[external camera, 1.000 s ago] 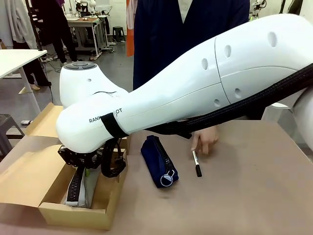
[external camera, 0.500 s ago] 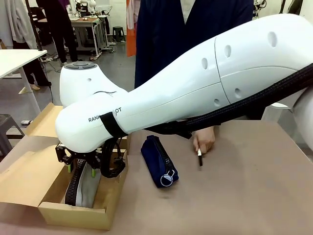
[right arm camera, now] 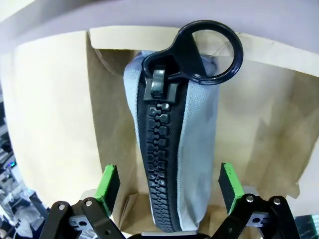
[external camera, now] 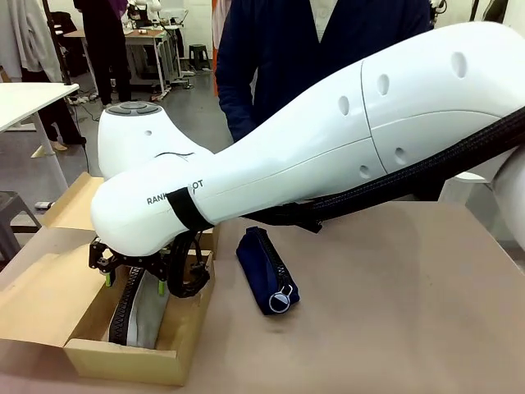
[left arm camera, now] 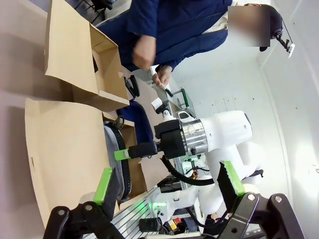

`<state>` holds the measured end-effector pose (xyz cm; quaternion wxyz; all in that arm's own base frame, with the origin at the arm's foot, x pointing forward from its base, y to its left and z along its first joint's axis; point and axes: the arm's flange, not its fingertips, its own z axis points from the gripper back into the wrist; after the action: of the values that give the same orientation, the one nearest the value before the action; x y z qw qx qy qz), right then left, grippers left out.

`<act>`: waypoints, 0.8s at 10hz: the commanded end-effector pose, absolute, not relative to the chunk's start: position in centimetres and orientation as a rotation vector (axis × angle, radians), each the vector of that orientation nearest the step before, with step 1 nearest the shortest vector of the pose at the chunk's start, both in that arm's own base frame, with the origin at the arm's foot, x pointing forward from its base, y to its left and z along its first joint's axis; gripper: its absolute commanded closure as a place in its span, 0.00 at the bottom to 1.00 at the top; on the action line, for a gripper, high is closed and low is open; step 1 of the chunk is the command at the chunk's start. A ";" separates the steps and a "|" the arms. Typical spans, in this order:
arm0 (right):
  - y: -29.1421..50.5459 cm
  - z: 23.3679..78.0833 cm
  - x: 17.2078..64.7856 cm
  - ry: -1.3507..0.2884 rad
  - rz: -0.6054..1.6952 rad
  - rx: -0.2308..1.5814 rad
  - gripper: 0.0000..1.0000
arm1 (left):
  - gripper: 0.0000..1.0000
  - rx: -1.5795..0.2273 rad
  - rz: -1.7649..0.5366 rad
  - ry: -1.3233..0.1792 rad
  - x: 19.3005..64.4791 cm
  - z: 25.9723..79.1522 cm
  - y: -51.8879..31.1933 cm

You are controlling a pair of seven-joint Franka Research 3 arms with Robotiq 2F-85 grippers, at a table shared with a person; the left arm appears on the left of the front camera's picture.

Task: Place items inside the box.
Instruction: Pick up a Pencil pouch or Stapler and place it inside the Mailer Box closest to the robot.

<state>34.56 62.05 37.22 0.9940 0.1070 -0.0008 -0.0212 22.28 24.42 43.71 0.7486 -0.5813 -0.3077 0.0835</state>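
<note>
Stretching in from the right of the front view, the robot's right arm (external camera: 328, 139) crosses most of the brown table (external camera: 410, 320) and ends at its left side. The person (external camera: 312, 49), in dark navy, stands at the far edge. In the left wrist view the person's hands (left arm camera: 143, 52) are raised off the table in front of the body.

The box (external camera: 123, 361) sits at the table's near left corner, its wide lid flap (external camera: 37, 295) folded out flat to the left. A smaller cardboard box (left arm camera: 70, 50) stands open just beyond it.

The grey pouch (external camera: 146, 316) lies inside the box, lengthwise, with its heavy black zip facing up. The right wrist view looks straight down on the pouch (right arm camera: 199, 149) resting on the box floor. The navy pouch (external camera: 267, 269) lies on the bare table just right of the box, apart from it.

The right gripper (external camera: 135, 283) hangs over the box, directly above the grey pouch. Its green-padded fingers (right arm camera: 109, 181) are spread to either side of the pouch with a gap on both sides, gripping nothing. The left gripper (left arm camera: 167, 181) is likewise spread wide and empty, held in the air and looking across the lid flap toward the right gripper.

The black ring pull (right arm camera: 209, 50) of the grey pouch's zip lies at the pouch's far end, against the box wall.
</note>
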 end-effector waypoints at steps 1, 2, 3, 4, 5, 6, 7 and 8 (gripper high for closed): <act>60.3 38.7 33.0 0.022 0.078 0.251 0.00 | 0.00 -1.284 0.168 -0.698 22.3 44.0 24.4; 58.2 40.0 31.8 0.080 0.154 0.284 0.00 | 0.00 -1.284 0.168 -0.698 22.3 44.0 24.4; 55.7 41.4 30.3 0.132 0.225 0.333 0.00 | 0.00 -1.284 0.168 -0.698 22.3 44.0 24.4; 52.5 42.7 28.2 0.266 0.295 0.386 0.00 | 0.00 -1.284 0.168 -0.698 22.3 44.0 24.4; 49.3 43.3 26.1 0.312 0.327 0.377 0.00 | 0.00 -1.284 0.168 -0.698 22.3 44.0 24.4; 46.4 43.7 24.0 0.371 0.372 0.390 0.00 | 0.00 -1.284 0.168 -0.698 22.3 44.0 24.4; 41.9 44.0 22.8 0.368 0.326 0.464 0.00 | 0.00 -1.284 0.168 -0.698 22.3 44.0 24.4; 38.1 44.1 22.5 0.352 0.313 0.528 0.00 | 0.00 -1.284 0.168 -0.698 22.3 44.0 24.4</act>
<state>23.28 44.50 43.52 0.9425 0.2361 0.1751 0.1589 22.28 24.42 43.72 0.7486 -0.5812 -0.3079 0.0834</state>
